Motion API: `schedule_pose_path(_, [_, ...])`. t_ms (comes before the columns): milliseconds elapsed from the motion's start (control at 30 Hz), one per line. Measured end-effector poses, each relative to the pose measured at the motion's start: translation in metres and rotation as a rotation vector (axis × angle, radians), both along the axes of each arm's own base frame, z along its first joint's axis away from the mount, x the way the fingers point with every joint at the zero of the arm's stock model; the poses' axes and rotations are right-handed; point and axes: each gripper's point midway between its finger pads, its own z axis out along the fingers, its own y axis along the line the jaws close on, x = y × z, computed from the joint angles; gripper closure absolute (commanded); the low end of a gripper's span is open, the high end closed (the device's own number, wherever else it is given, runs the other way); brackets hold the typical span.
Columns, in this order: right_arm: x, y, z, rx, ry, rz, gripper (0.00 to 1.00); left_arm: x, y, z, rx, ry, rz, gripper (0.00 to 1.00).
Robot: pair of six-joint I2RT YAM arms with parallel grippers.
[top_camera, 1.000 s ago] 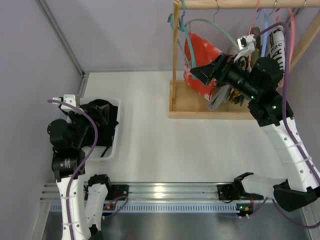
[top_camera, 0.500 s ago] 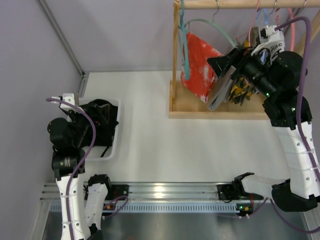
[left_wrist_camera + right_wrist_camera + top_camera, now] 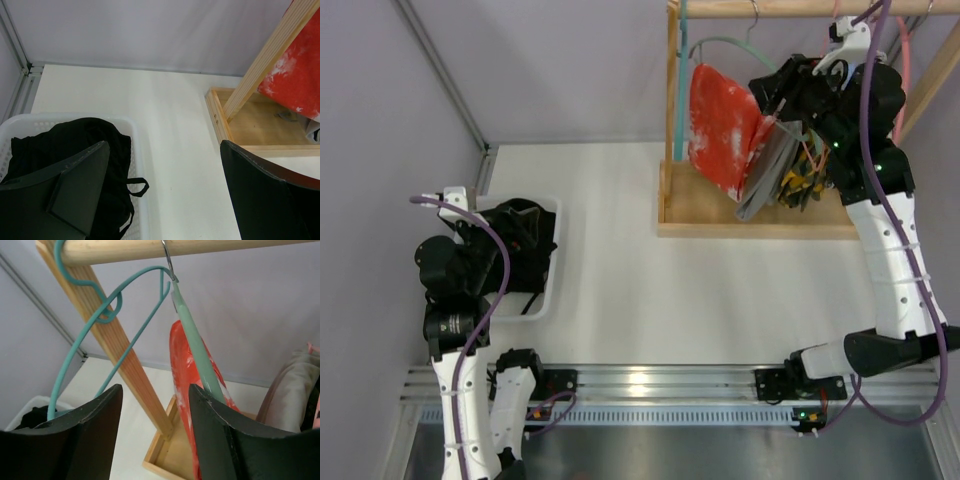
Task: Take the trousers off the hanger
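Red trousers (image 3: 720, 130) hang folded over a pale green hanger (image 3: 195, 345) hooked on the wooden rod (image 3: 150, 247); they also show in the right wrist view (image 3: 181, 370). My right gripper (image 3: 765, 85) is raised beside the hanger's upper arm. In its wrist view the right gripper (image 3: 155, 410) is open and empty, and the green hanger and red cloth run just past the inner edge of the right finger (image 3: 225, 440). My left gripper (image 3: 165, 170) is open and empty above the edge of a white basket (image 3: 137, 165).
An empty teal hanger (image 3: 80, 350) hangs at the rod's left end by the slanted wooden post (image 3: 130, 365). Grey (image 3: 765, 175) and patterned garments (image 3: 800, 185) hang to the right over the rack's wooden base (image 3: 700, 228). Black clothing (image 3: 520, 240) lies in the basket.
My right gripper has risen and moved right, from in front of the red trousers up beside the hanger near the rod. The trousers have swung back. The left arm has not moved.
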Motion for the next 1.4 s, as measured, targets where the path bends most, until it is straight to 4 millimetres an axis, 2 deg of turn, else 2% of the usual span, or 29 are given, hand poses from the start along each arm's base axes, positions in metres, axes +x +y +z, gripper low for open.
schedule_pose_path(133, [0.022, -0.002, -0.008, -0.031, -0.007, -0.027, 0.44, 0.000, 0.000, 0.000, -0.002, 0.000, 0.003, 0.02])
schedule_pose_path(233, [0.028, -0.003, -0.005, -0.037, -0.026, -0.034, 0.43, -0.001, 0.000, 0.001, -0.001, -0.004, 0.004, 0.02])
schedule_pose_path(333, [0.027, -0.003, 0.010, -0.033, -0.066, -0.031, 0.44, -0.003, 0.000, 0.002, 0.001, -0.011, 0.006, 0.02])
schedule_pose_path(433, [0.019, -0.003, 0.037, -0.016, -0.146, -0.026, 0.43, -0.003, 0.000, 0.001, 0.001, -0.011, 0.007, 0.02])
schedule_pose_path(533, [0.012, -0.006, 0.056, -0.012, -0.201, -0.028, 0.45, -0.003, 0.001, -0.001, 0.000, -0.005, 0.008, 0.02])
schedule_pose_path(733, [0.013, -0.012, 0.069, -0.024, -0.237, -0.038, 0.45, -0.002, 0.001, -0.002, -0.001, -0.003, 0.010, 0.02])
schedule_pose_path(900, [0.034, -0.009, 0.051, -0.055, -0.191, -0.037, 0.46, -0.003, 0.003, -0.002, 0.004, -0.007, 0.019, 0.02])
schedule_pose_path(967, [0.046, -0.006, 0.037, -0.069, -0.154, -0.032, 0.44, -0.005, 0.004, 0.000, 0.008, -0.014, 0.025, 0.02])
schedule_pose_path(1033, [0.058, -0.003, 0.019, -0.081, -0.106, -0.024, 0.38, -0.007, 0.004, 0.001, 0.011, -0.023, 0.028, 0.02])
schedule_pose_path(1167, [0.077, 0.004, -0.012, -0.084, -0.007, -0.004, 0.36, -0.009, 0.004, 0.004, 0.016, -0.034, 0.030, 0.02])
schedule_pose_path(1400, [0.085, 0.010, -0.018, -0.039, 0.048, 0.009, 0.43, -0.008, 0.004, 0.000, 0.015, -0.025, 0.030, 0.02])
